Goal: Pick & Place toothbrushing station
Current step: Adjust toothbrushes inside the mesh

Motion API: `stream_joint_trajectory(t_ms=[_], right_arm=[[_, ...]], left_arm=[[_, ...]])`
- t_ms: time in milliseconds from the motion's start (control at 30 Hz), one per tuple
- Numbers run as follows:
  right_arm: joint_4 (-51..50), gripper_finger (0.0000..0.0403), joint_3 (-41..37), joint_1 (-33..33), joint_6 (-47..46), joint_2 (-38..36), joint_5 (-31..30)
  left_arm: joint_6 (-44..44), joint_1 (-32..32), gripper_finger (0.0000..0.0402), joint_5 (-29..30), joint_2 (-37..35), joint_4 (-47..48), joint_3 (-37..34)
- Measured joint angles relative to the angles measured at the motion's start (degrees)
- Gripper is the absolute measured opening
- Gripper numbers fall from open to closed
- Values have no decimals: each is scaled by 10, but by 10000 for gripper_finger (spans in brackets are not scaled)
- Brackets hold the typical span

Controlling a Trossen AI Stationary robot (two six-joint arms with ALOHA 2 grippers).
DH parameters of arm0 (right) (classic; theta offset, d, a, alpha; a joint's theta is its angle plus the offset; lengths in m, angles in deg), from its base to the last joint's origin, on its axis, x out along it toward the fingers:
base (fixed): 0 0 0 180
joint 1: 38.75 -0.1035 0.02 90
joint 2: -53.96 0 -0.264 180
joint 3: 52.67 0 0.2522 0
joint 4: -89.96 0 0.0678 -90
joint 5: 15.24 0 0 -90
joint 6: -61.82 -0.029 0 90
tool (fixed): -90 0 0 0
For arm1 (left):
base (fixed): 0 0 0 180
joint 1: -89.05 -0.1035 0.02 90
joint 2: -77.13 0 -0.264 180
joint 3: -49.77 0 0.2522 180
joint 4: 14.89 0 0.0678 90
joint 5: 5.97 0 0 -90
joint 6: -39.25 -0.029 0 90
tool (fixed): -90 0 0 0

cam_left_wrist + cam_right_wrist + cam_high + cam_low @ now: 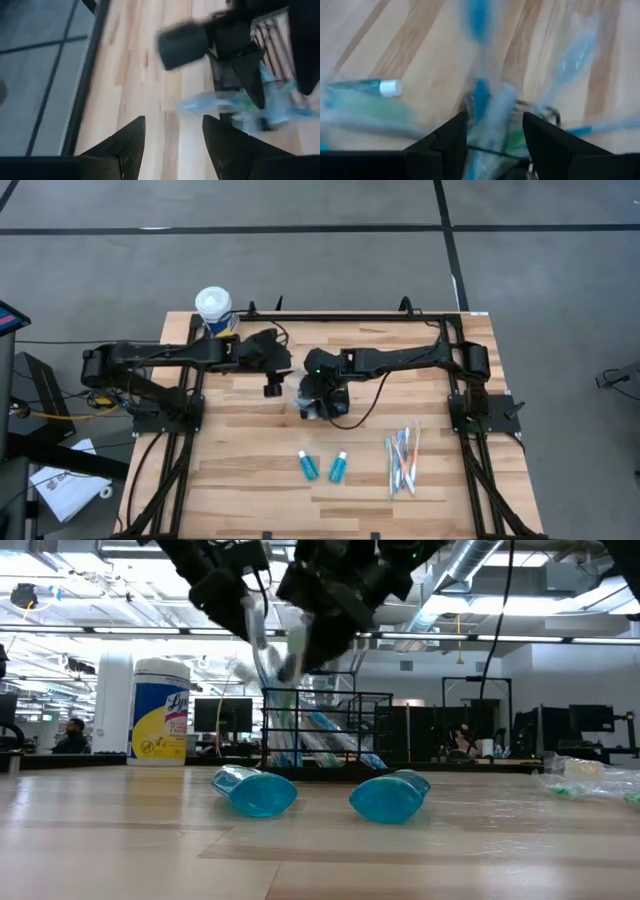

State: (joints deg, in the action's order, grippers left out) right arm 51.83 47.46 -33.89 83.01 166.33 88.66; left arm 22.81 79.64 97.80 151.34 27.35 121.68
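The black wire basket (330, 730) stands mid-table on its base, and wrapped blue toothbrushes (300, 720) stick up out of it. My right gripper (312, 405) hangs over it, open, its fingers either side of those toothbrushes (487, 107). My left gripper (272, 387) hovers just left of the basket, open, with nothing between its fingers (172, 120). Two teal tubes (307, 466) (338, 468) lie on their sides near the front edge. More toothbrushes (402, 460) lie loose at the front right. My right gripper comes slanting down from the table's right onto the upper ends of the wrapped toothbrushes (485, 95) in the basket. They fill much of the gap between the fingers. I cannot tell whether the fingers touch them.
A white-lidded round canister (213, 308) with a yellow label stands at the far left corner. Black frame rails (330, 315) run along the far edge and both sides of the table. Bare wood lies between the tubes and the basket.
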Motion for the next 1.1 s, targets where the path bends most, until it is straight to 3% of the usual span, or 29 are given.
stream_joint_trajectory(t_ms=[367,733,867,1100], right_arm=[[31,172,3,1,-2,4,11],[-11,43,33,6,-4,3,32],[-32,52,33,9,-1,3,44],[-25,123,33,8,12,4,43]], left_arm=[[-2,0,191,3,-52,-7,-6],[2,0,191,2,-51,-4,-17],[-1,0,190,2,-51,-4,-17],[-2,-12,190,0,-51,-4,-17]])
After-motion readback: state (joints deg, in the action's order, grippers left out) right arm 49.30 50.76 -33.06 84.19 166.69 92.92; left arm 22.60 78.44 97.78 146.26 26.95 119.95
